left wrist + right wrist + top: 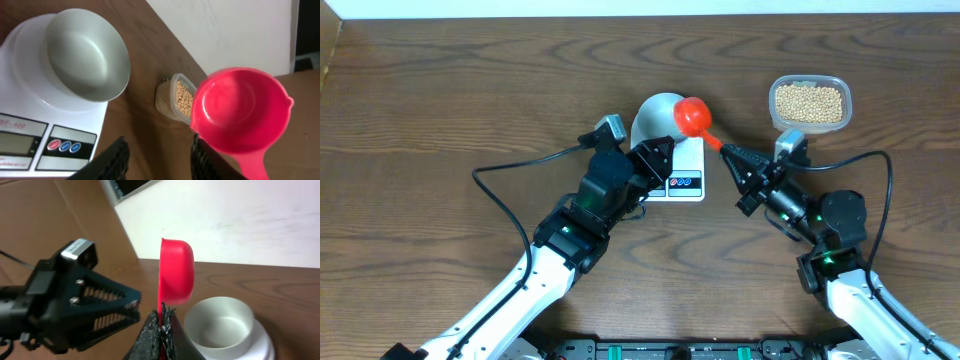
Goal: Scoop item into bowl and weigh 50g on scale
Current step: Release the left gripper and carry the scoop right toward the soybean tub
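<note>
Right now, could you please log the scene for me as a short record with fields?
bowl: on the scale, empty
scoop: red, empty, tipped on its side above the bowl's rim
beans: in the clear tub, right of the scale
left gripper: open, holding nothing, by the scale's front
right gripper: shut on the scoop's handle

Bowl on scale; beans in tub rightward; scoop seemingly over bowl.
</note>
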Controlling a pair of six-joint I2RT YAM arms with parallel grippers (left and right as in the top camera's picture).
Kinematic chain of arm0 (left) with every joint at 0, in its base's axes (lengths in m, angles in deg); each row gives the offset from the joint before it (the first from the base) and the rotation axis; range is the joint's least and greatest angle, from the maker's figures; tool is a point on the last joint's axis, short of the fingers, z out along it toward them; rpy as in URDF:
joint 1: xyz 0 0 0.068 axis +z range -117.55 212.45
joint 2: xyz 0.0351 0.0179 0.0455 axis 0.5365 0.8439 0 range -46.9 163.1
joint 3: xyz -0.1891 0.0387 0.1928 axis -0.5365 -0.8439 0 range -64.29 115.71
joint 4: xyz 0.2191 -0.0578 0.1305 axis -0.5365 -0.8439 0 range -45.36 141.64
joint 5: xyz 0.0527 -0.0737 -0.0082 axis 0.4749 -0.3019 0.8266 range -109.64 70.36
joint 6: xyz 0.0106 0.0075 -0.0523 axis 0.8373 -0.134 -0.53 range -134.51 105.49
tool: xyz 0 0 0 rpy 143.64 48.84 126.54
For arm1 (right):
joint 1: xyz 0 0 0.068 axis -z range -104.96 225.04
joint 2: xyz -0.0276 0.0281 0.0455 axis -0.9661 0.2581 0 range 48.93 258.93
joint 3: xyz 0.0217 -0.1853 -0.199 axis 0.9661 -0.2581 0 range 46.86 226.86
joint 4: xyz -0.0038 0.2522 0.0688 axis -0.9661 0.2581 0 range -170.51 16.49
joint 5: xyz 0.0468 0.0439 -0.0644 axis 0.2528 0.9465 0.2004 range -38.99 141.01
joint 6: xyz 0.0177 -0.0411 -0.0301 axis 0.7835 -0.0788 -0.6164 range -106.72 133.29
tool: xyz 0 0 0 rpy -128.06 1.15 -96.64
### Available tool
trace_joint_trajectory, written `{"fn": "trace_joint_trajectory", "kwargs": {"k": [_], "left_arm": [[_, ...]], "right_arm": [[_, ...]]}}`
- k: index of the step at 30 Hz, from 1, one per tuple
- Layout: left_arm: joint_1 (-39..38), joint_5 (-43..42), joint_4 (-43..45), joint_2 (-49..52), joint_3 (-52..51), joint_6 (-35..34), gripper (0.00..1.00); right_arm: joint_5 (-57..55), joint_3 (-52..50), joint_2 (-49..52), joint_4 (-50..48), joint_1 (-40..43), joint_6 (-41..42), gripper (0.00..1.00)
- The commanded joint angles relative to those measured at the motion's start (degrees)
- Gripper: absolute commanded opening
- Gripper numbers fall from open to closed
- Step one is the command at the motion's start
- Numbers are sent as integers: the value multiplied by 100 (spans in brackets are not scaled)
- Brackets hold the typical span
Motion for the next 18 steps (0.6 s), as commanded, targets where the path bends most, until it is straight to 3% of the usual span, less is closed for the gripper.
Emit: {"fn": "trace_joint_trajectory", "kwargs": {"k": [1, 9, 15, 16, 18], "left_arm": [[-15, 297, -76, 11, 127, 520, 50], [-13, 1115, -826, 11, 127, 520, 55], [-11, 1370, -1119, 11, 127, 520, 56], [-11, 1401, -1178, 11, 127, 518, 74], [-11, 1403, -1370, 11, 127, 520, 84]], "right_arm": [[-136, 81, 33, 46, 188, 186, 1], [507, 81, 33, 184, 1093, 1244, 1], [651, 81, 46, 597, 1779, 1392, 1], [658, 81, 66, 632, 1847, 1392, 1], [723, 81, 129, 632, 1921, 1390, 1]]}}
